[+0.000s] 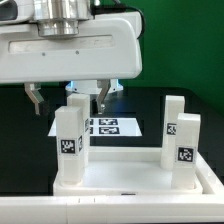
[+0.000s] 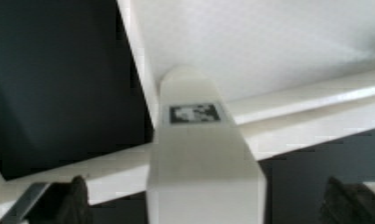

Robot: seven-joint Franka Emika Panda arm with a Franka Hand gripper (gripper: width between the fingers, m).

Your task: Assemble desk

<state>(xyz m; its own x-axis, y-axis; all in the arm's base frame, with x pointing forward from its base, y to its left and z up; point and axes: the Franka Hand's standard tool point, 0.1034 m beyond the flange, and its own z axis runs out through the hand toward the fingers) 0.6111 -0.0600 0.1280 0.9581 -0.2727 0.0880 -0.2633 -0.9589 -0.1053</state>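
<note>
Nearest the exterior camera sits the tabletop [image 1: 125, 178], a white rimmed slab lying upside down across the lower part of the frame, its long axis running from the exterior view's left to its right. Three legs stand upright in it. At about eight o'clock from frame centre is the front left leg [image 1: 69, 143], tag facing the camera. At four o'clock is the front right leg [image 1: 186, 148], and just behind it, toward three o'clock, the rear right leg [image 1: 175, 120]. All three point straight up, long axes vertical. A fourth leg [image 1: 79, 101] rises at the rear left, around ten o'clock, and the front left leg's top is directly under the gripper [image 1: 68, 97]. The two dark fingers hang spread apart, one at nine o'clock of that leg top and one at three o'clock, neither visibly pressing it. Beyond, at twelve o'clock from the tabletop, the marker board [image 1: 107, 126] lies flat on the black table [image 1: 25, 130].

From the wrist camera, the front left leg [image 2: 202, 150] fills the middle, its tagged face showing, its long axis running away from the lens down to the tabletop [image 2: 290, 60]. Dark fingertips [image 2: 59, 200] sit at seven and five o'clock, well clear of the leg's sides: the jaws are released, holding nothing. By my reading the leg lies straight along the approach line between the jaws, so the coming move turns on vertical travel.
</note>
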